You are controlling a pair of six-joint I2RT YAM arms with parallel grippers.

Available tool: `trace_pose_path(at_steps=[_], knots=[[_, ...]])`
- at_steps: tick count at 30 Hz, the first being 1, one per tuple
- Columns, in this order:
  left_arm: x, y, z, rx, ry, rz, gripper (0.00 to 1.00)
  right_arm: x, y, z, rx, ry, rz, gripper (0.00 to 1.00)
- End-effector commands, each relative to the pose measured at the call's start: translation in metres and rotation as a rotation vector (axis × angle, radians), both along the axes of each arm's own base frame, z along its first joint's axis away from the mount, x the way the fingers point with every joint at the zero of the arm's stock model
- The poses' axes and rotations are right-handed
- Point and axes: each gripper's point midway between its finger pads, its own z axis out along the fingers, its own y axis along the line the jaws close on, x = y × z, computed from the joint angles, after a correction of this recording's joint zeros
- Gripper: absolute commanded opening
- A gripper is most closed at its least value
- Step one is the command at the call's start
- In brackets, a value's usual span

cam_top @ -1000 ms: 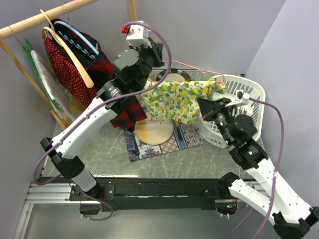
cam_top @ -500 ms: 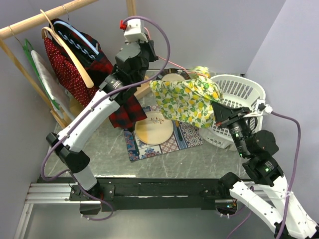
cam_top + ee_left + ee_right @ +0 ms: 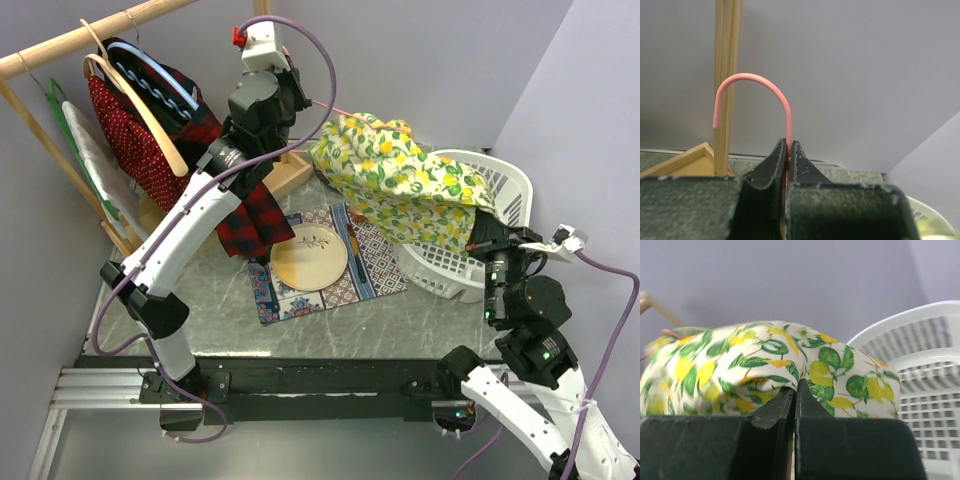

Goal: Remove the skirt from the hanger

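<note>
Setting: pale lilac walls; a grey marbled table [image 3: 200,310] carrying a patterned mat [image 3: 370,265], a plate [image 3: 309,257] and a white basket [image 3: 440,268] at the right.
Rack: a wooden rail [image 3: 80,35] at the left, hung with red and plaid clothes [image 3: 130,140].
Left gripper [image 3: 789,150]: pressed together on the pink wire hanger [image 3: 755,80] just below its hook. It is held high near the back wall beside the rack's upright post [image 3: 727,75].
Right gripper [image 3: 792,390]: clamped on a fold of the lemon-print skirt [image 3: 765,360], just above the basket.
Skirt: bunched and stretched slantwise between the two arms, its lower end lying over the basket's rim. Its upper end is still at the hanger wire, where a bit of pink shows at the cloth's far edge.
Change: a second ago the skirt hung between the two arms over the mat's back edge. Since then the left arm has swung back. The right arm has drawn toward the near right, pulling the cloth toward the basket.
Grips: both unchanged.
</note>
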Motion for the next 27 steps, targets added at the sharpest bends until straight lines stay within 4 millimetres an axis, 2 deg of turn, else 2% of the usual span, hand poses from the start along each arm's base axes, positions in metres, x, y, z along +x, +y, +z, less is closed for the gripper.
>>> trace_pose_path(at_steps=[1,5,12,14,17,18,21,22,26,27], knots=[[-0.014,0.033,0.046,-0.084,-0.100,0.056,0.01,-0.008,-0.046,0.025,0.010,-0.027,-0.265,0.00],[-0.023,0.031,0.053,-0.079,-0.126,0.011,0.01,-0.015,-0.060,0.057,0.041,-0.107,-0.324,0.00],[-0.045,0.027,0.065,-0.059,-0.171,-0.094,0.01,-0.010,-0.074,0.087,-0.003,-0.126,-0.441,0.00],[-0.058,0.027,0.074,-0.061,-0.199,-0.142,0.01,-0.010,-0.078,0.099,-0.016,-0.156,-0.460,0.00],[-0.078,0.016,0.085,-0.057,-0.236,-0.259,0.01,0.002,-0.081,0.104,-0.067,-0.148,-0.491,0.00],[-0.085,0.008,0.087,-0.047,-0.247,-0.324,0.01,0.012,-0.076,0.103,-0.092,-0.141,-0.477,0.00],[-0.107,0.002,0.089,-0.031,-0.279,-0.423,0.01,0.029,-0.074,0.098,-0.133,-0.129,-0.465,0.00],[-0.120,0.000,0.087,-0.021,-0.293,-0.479,0.01,0.034,-0.072,0.095,-0.152,-0.121,-0.460,0.00],[-0.153,-0.005,0.092,-0.023,-0.342,-0.605,0.01,0.052,-0.072,0.098,-0.188,-0.138,-0.453,0.00],[-0.158,-0.006,0.091,-0.025,-0.341,-0.633,0.01,0.063,-0.070,0.096,-0.205,-0.122,-0.451,0.00]])
